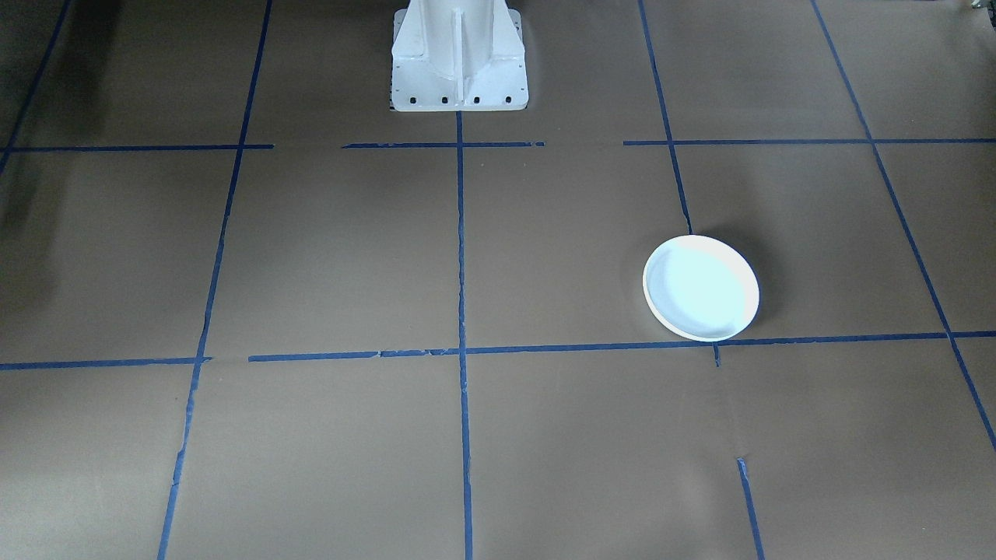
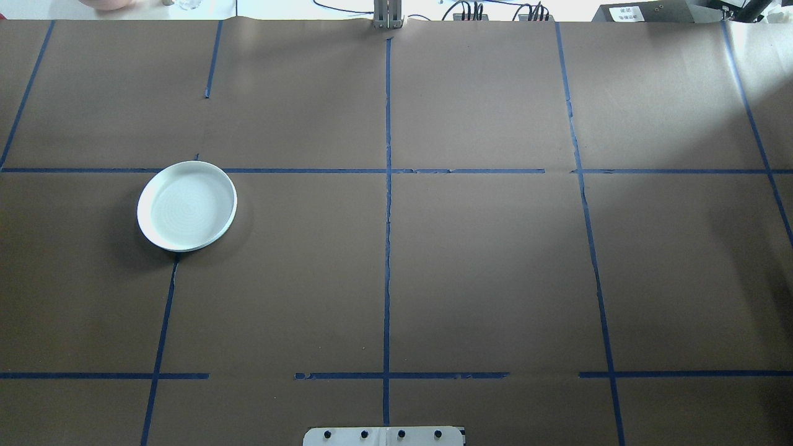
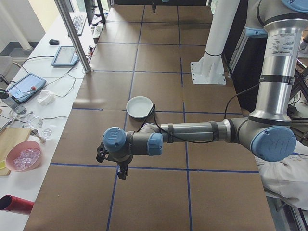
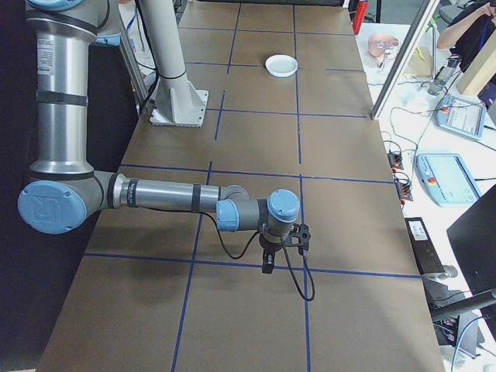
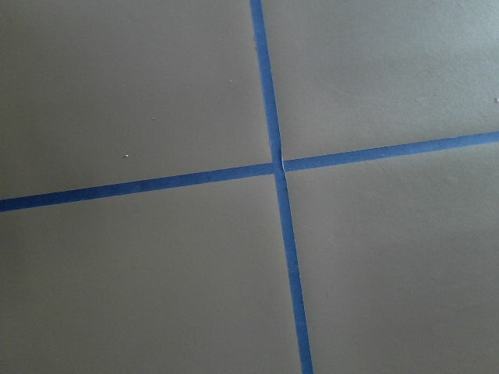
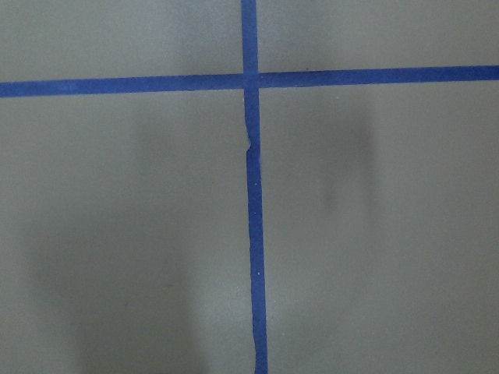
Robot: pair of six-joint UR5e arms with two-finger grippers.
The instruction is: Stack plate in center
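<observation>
A single white plate [image 1: 700, 288] lies on the brown paper table, on the robot's left side and off the middle [image 2: 186, 205]. It also shows far down the table in the right side view [image 3: 139, 106] [image 4: 280, 65]. My left gripper [image 3: 122, 173] hangs over a blue tape crossing near the table's left end, well short of the plate. My right gripper [image 4: 267, 267] hovers over a tape line at the table's right end, far from the plate. Both grippers appear only in the side views, so I cannot tell whether they are open or shut. The wrist views show only paper and tape.
The white robot base [image 1: 459, 62] stands at the table's rear middle. Blue tape lines [image 2: 388, 217] divide the table into squares. A bench beside the table carries a pink bowl [image 3: 23, 159], tablets [image 4: 442, 178] and cables. A person sits at the far bench corner [image 4: 465, 23].
</observation>
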